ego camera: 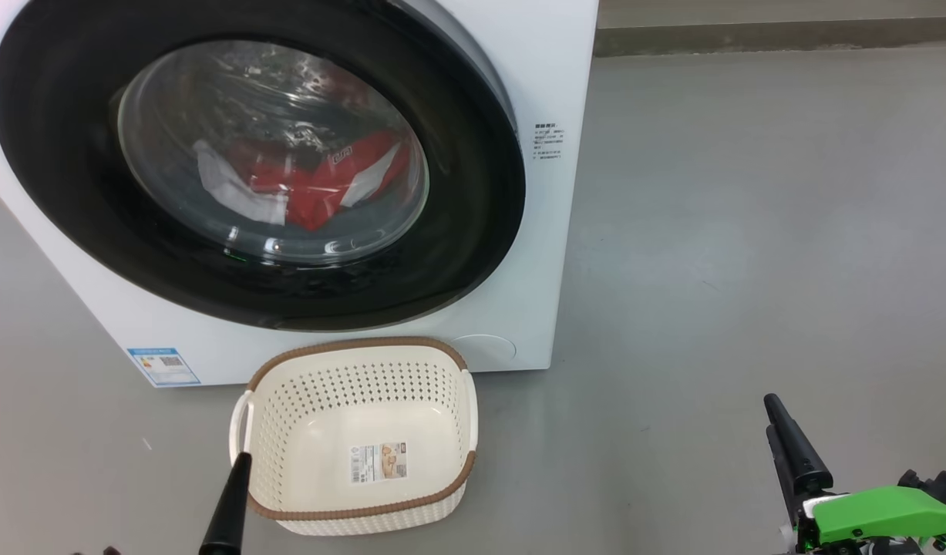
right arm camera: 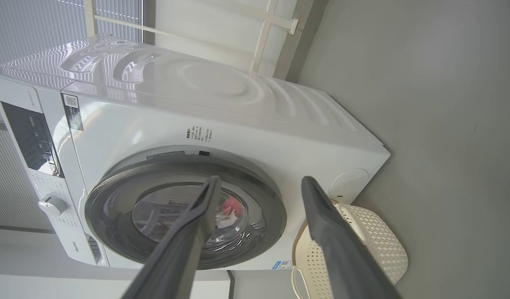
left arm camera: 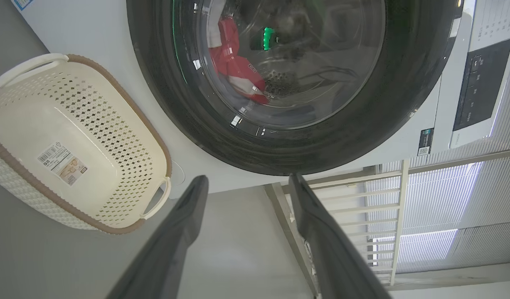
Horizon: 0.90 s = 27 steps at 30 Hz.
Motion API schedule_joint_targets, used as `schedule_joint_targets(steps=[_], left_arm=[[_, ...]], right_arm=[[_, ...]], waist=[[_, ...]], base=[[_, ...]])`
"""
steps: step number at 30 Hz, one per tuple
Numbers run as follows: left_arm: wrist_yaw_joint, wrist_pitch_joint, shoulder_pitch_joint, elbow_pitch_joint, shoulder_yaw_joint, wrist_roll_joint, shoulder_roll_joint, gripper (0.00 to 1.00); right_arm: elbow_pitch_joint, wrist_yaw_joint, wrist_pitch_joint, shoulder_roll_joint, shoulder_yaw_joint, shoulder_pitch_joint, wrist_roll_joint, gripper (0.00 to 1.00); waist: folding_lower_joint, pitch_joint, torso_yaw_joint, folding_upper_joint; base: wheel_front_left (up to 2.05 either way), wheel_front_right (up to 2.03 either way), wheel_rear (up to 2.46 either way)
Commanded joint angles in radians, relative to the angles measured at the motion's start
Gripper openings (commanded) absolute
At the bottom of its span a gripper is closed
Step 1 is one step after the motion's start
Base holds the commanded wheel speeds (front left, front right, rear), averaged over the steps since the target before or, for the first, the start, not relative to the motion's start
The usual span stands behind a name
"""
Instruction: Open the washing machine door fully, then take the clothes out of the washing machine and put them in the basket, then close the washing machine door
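Facing the shut door [ego camera: 473, 193], clothes [ego camera: 318, 181] behind its glass [ego camera: 210, 100], basket [ego camera: 357, 343] on the floor [ego camera: 750, 231] just before it; left fingers [left arm camera: 188, 216] and right fingers [right arm camera: 321, 216] spread open, empty, door ahead, left nearer.

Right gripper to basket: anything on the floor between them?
Nothing. In the head view, bare grey floor is all that lies between the open right gripper and the basket.
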Motion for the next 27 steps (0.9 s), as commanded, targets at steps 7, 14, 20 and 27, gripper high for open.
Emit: schedule_joint_targets(steps=[7, 14, 20, 27], left_arm=[[-0.003, -0.028, -0.009, -0.048, 0.003, 0.116, 0.017, 1.0], [-0.003, -0.048, -0.003, -0.064, 0.004, 0.209, 0.016, 1.0], [-0.003, -0.066, 0.002, -0.077, 0.0, 0.302, 0.018, 1.0], [-0.004, -0.087, 0.007, -0.091, -0.004, 0.411, 0.021, 1.0]], right_arm=[[-0.033, 0.0, -0.026, -0.033, 0.026, -0.014, -0.109, 1.0], [-0.031, 0.0, -0.047, -0.039, 0.039, -0.012, -0.225, 1.0], [-0.033, 0.0, -0.064, -0.044, 0.045, -0.01, -0.314, 1.0], [-0.035, 0.0, -0.085, -0.047, 0.05, -0.007, -0.409, 1.0]], waist=[[-0.0001, 0.001, 0.003, -0.0001], [-0.0001, 0.001, 0.005, -0.0001], [-0.0002, 0.001, 0.006, -0.0001], [-0.0002, 0.002, 0.007, -0.0001]], base=[[0.0, 0.0, 0.0], [0.0, 0.0, 0.0], [0.0, 0.0, 0.0], [0.0, 0.0, 0.0]])
